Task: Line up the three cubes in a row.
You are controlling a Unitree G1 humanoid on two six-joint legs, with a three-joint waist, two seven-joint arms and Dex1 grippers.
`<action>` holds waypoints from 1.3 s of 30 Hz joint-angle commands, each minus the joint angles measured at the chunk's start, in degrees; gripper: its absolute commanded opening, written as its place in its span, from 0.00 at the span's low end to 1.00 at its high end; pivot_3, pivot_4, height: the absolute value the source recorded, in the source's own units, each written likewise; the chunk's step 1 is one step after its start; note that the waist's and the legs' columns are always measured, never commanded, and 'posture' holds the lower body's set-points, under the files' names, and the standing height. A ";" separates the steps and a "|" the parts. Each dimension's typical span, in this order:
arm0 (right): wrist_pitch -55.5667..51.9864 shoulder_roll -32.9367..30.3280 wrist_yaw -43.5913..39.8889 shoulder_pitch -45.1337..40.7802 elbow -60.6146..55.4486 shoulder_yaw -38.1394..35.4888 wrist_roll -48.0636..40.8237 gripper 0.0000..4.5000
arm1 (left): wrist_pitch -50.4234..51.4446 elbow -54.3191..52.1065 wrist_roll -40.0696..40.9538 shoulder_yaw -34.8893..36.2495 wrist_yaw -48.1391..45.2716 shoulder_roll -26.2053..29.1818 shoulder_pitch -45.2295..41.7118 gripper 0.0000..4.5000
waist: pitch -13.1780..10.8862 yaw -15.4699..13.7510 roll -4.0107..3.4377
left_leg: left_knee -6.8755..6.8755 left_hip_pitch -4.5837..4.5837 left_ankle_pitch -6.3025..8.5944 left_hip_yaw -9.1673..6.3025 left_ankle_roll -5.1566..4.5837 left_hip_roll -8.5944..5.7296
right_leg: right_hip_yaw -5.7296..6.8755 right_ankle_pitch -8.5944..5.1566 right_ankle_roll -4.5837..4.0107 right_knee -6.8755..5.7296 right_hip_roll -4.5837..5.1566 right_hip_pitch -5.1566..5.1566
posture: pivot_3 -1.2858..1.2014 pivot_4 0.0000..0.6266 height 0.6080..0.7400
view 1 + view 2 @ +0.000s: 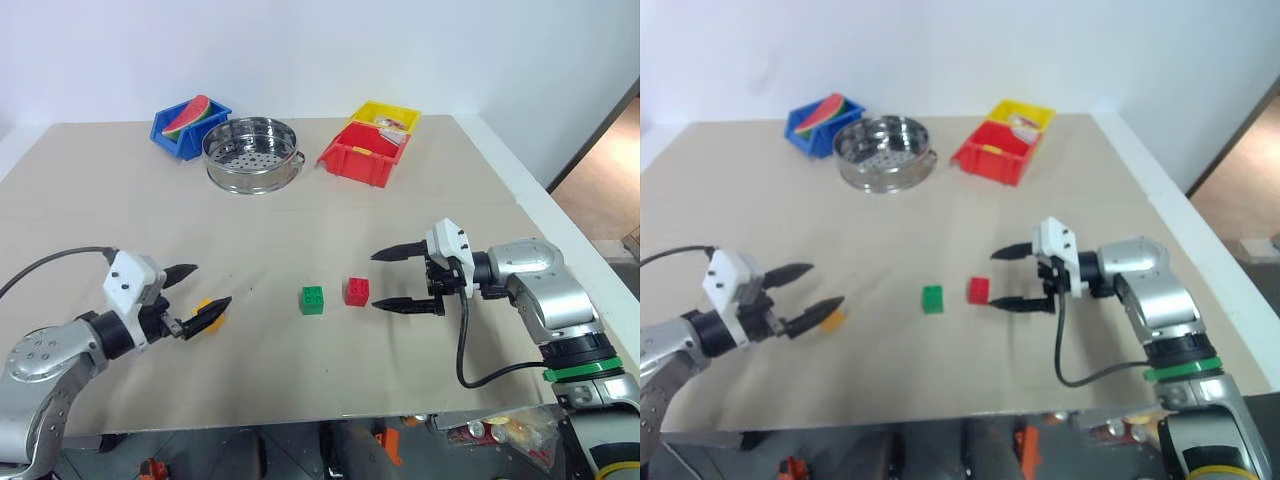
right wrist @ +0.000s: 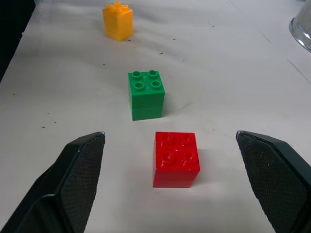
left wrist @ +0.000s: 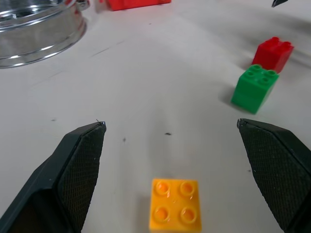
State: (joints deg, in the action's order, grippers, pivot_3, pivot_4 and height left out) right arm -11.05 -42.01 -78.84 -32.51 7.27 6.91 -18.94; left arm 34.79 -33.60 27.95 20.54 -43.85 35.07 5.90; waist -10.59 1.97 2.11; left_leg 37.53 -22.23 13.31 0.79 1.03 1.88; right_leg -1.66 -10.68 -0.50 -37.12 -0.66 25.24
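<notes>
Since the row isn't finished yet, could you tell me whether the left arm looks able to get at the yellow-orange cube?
Probably yes: the left gripper has its jaws open, and the yellow-orange cube sits on bare table just ahead between them, nothing in the way.

No readable text, labels or numbers anywhere.

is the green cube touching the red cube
No, the green cube and the red cube stand apart on the table, with a bare strip of surface showing between them in the right wrist view.
</notes>
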 commanded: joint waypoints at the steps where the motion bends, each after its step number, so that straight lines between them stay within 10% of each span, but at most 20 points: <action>1: 0.99 -0.51 -0.95 -0.89 -0.35 -0.48 0.17 1.00 | -2.64 0.65 -1.04 -0.22 -0.42 1.53 1.52 0.99 | 0.00 0.00 0.00 | -0.01 -0.01 0.00 0.01 0.00 0.00 | 0.00 -0.01 -0.02 0.00 0.00 0.01 | 0.52 0.24 1.00; 18: -0.27 -1.93 -0.77 0.04 -2.15 -1.50 0.29 1.00 | -4.46 9.24 -4.50 -9.21 -1.94 4.54 -0.63 0.99 | 0.00 0.01 0.00 | -0.03 -0.03 0.00 0.00 0.00 0.03 | 0.01 -0.02 -0.03 0.00 -0.02 0.04 | 0.52 0.24 1.00; 28: -5.29 -0.75 0.34 0.45 -5.78 -3.25 -4.30 1.00 | -3.57 9.40 -4.61 -10.74 -1.70 5.12 -0.28 0.30 | 0.00 0.03 0.00 | -0.04 -0.03 0.00 0.01 0.00 0.03 | 0.01 -0.02 -0.03 0.00 -0.02 0.05 | 0.52 0.24 1.00; 39: -5.66 -0.52 -0.13 -1.81 -5.80 -2.55 -5.23 1.00 | -14.10 11.52 -7.57 -15.52 -12.18 10.26 -5.96 0.30 | 0.00 -0.02 0.00 | -0.04 -0.05 0.00 0.00 0.00 0.03 | 0.03 -0.03 -0.04 0.00 -0.02 0.06 | 0.52 0.24 1.00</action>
State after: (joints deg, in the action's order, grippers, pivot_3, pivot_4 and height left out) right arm -17.56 -42.12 -78.56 -32.60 2.33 5.52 -23.97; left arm 23.37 -22.31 20.20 5.68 -52.38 43.51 2.83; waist -10.60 1.95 2.11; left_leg 37.49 -22.31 13.31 0.77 1.03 1.91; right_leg -1.61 -10.70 -0.54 -37.12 -0.68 25.31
